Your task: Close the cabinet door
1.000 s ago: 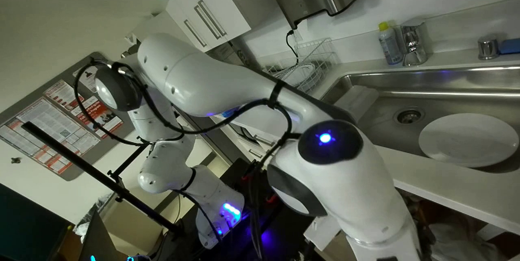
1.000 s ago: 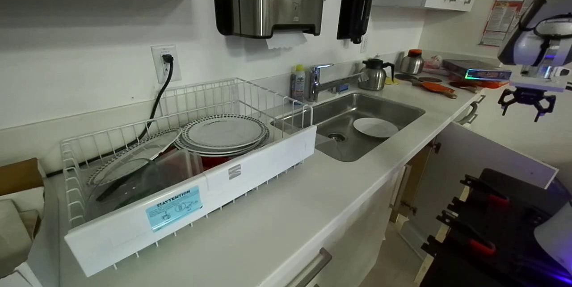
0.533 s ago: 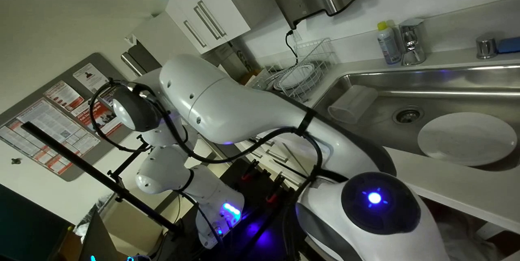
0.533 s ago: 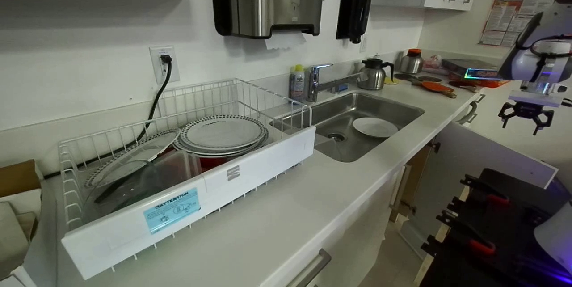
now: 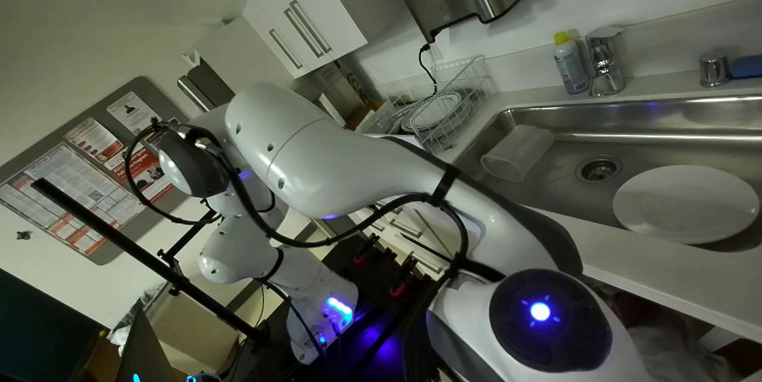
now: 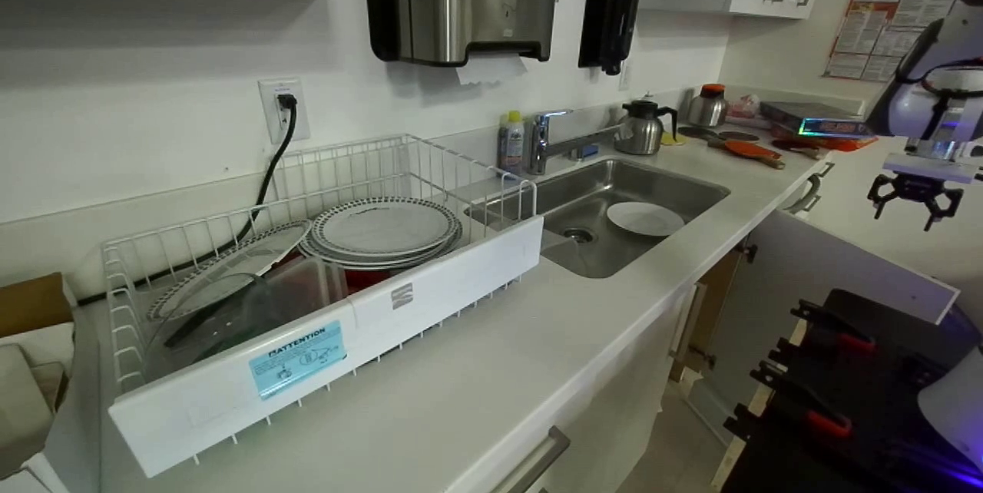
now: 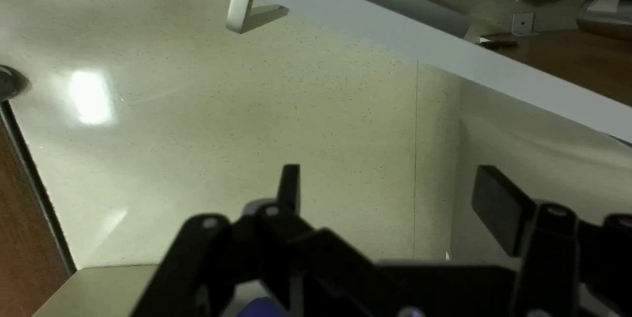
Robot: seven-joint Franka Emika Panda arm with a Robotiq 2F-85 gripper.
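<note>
A white robot arm [image 5: 333,156] stretches beside a kitchen counter [image 6: 461,401], blue lights glowing on its base and on one joint. Its black pincer [image 7: 393,189] appears in the wrist view and in an exterior view, with its two fingers spread wide apart. The cabinet door [image 6: 783,286], plain white and flat, stands open on its hinges below the counter, at the right of an exterior view. It juts out from a low cabinet [image 6: 714,301] with a dim brownish inside, and a black platform [image 6: 875,385] hides part of it. In that view the pincer hangs higher than the top of the door, with a gap showing between the two.

Set into the counter is a steel sink [image 6: 660,178] with a white plate [image 6: 647,219] lying in it. Behind the sink stand a faucet [image 6: 540,147] and a yellow-topped bottle [image 5: 571,69]; a steel jug [image 6: 640,128] is farther along. In the foreground, a white dish rack [image 6: 461,278] holds a stack of patterned plates [image 6: 384,228]. Higher up hangs a steel paper towel dispenser [image 6: 499,9].
</note>
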